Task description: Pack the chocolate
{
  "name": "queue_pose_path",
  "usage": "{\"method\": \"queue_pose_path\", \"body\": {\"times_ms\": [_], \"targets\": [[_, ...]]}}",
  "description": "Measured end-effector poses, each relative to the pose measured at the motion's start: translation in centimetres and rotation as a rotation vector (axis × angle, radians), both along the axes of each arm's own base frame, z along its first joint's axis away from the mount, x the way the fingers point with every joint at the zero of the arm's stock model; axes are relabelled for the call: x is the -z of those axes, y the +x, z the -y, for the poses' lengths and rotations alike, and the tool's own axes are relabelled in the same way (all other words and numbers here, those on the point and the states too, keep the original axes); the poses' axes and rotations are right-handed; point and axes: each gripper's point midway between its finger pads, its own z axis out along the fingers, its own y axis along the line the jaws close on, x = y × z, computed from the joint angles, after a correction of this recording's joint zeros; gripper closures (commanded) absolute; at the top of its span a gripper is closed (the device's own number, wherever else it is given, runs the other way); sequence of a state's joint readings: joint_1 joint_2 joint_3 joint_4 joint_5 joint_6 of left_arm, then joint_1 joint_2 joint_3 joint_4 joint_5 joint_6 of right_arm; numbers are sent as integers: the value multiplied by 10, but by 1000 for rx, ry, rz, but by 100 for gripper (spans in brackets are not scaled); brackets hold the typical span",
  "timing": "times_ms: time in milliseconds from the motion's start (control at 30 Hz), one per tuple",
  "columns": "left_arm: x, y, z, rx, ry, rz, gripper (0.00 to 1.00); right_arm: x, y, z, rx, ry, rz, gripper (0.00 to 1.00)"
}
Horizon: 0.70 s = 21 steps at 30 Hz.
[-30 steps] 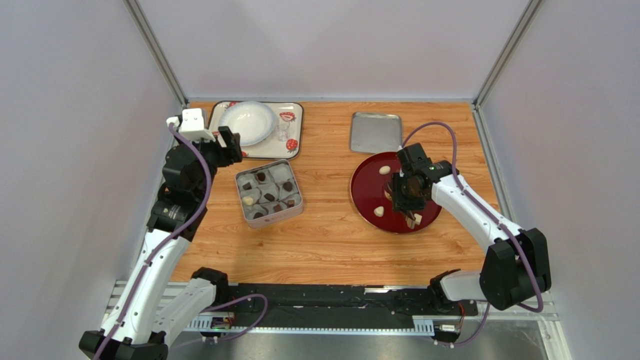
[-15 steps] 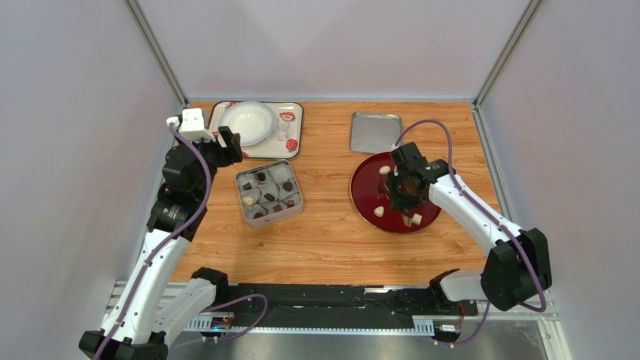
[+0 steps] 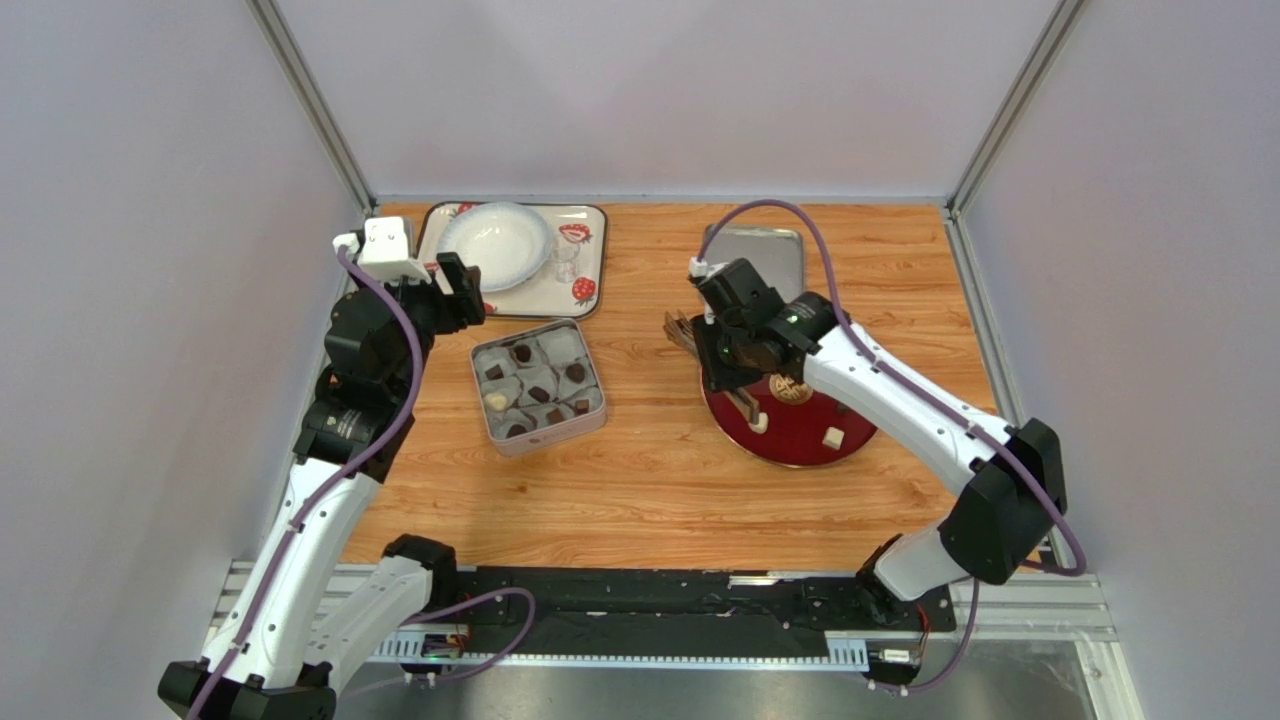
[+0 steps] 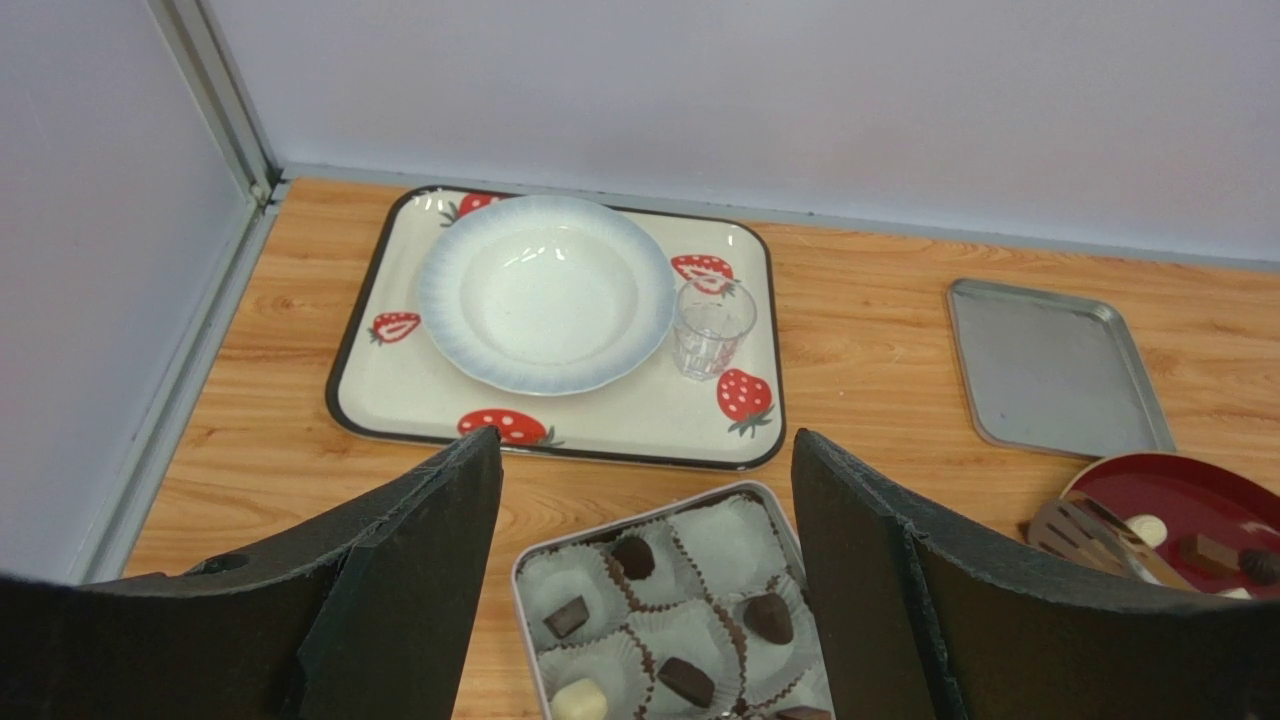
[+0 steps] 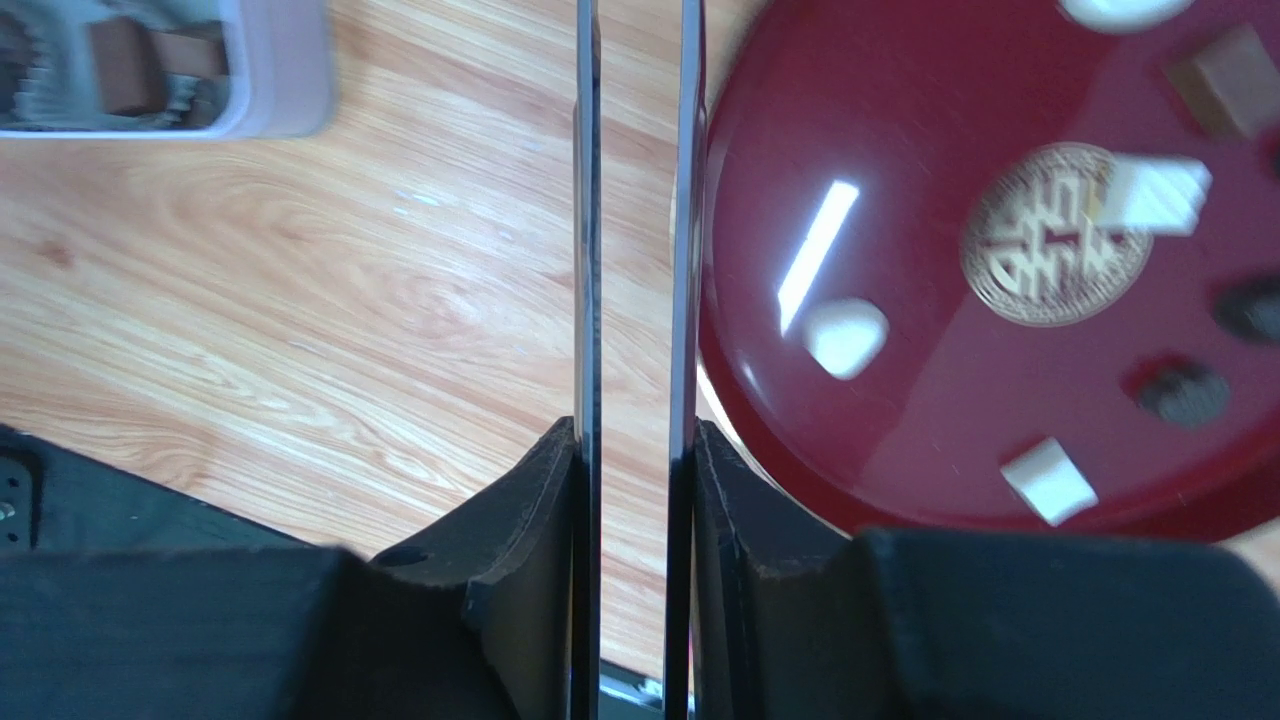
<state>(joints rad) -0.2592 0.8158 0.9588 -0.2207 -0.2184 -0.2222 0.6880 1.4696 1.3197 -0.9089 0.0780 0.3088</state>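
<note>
Grey walls close round a wooden table (image 3: 661,465).

Since a second ago the right arm has swung left and away from the middle of the red plate (image 5: 902,150). The right gripper (image 5: 633,450) now sits over the plate's left rim, reaching towards the tin (image 4: 517,585). Its fingers are clamped on metal tongs (image 5: 586,225), whose two thin blades stand close together, edge-on to the wrist camera. I cannot tell whether anything is caught between their tips. The gold emblem at the plate's centre, covered earlier, is now exposed. The left arm has not moved. The left gripper (image 4: 643,450) hangs above the near edge of the strawberry tray (image 4: 451,375), jaws wide apart and empty.

The chocolate (image 5: 846,333) lies in two places:
- On the plate at the right, seven pieces show, four pale and three dark.
- In the tin at the left, each piece sits in a paper cup. Four dark pieces and one cream one show plainly, and another dark one is cut off by the frame.

One white bowl (image 4: 544,293) and one glass (image 4: 709,327) stand on the strawberry tray at the far left. One bare metal tray (image 4: 1059,368) lies just beyond the plate.
</note>
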Motion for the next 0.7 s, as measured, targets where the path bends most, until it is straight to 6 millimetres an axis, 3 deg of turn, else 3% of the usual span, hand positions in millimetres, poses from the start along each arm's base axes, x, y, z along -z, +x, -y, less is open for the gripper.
{"method": "queue_pose_path", "body": {"times_ms": [433, 600, 700], "targets": [[0, 0, 0, 0, 0, 0, 21, -10, 17, -128, -232, 89, 62, 74], [0, 0, 0, 0, 0, 0, 21, 3, 24, -161, -274, 104, 64, 74], [0, 0, 0, 0, 0, 0, 21, 17, 26, -166, -277, 91, 47, 73]]}}
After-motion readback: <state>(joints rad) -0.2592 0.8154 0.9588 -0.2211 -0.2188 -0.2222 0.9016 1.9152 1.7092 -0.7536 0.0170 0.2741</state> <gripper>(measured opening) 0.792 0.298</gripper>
